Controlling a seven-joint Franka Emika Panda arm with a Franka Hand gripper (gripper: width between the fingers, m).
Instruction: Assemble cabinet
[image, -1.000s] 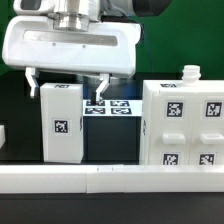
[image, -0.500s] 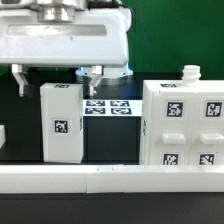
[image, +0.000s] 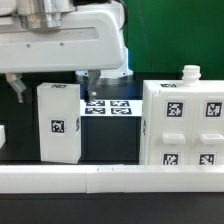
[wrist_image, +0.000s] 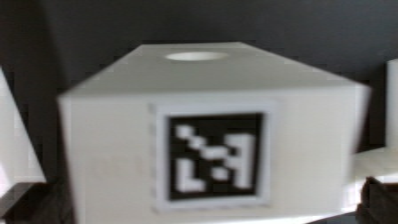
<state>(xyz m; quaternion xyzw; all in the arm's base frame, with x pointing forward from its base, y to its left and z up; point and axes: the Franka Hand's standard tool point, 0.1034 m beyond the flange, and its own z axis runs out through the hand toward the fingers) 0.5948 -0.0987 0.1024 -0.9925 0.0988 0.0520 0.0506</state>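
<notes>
Cabinet (image: 183, 122) stands at the exterior view's right, reaching the frame's right edge. It is a large white boxy case, far bigger than the other parts. Its front carries four black-and-white square tags with small white handles between them. A small white knob (image: 190, 72) sticks up from its top edge. It rests upright on the black table (image: 110, 145).

An upright white block (image: 60, 122) with one tag on its front stands left of centre, well apart from the cabinet. A strip of bare table lies between them. The marker board (image: 110, 106) lies flat further back in that gap. A long white rail (image: 110, 178) runs across the lower frame, in front of both parts. A small white piece (image: 3, 135) shows at the left edge.

The gripper (image: 53, 93) hangs over the block with its jaws spread wide, holding nothing. One finger is clear of the block's left side and the other is just beside its upper right corner.

In the wrist view the white block (wrist_image: 205, 110) fills most of the frame. A round hole (wrist_image: 196, 55) is in its side face and a tag (wrist_image: 222, 150) is on its top. Dark blurred fingertips (wrist_image: 22, 205) flank it, and I cannot tell whether they touch it.
</notes>
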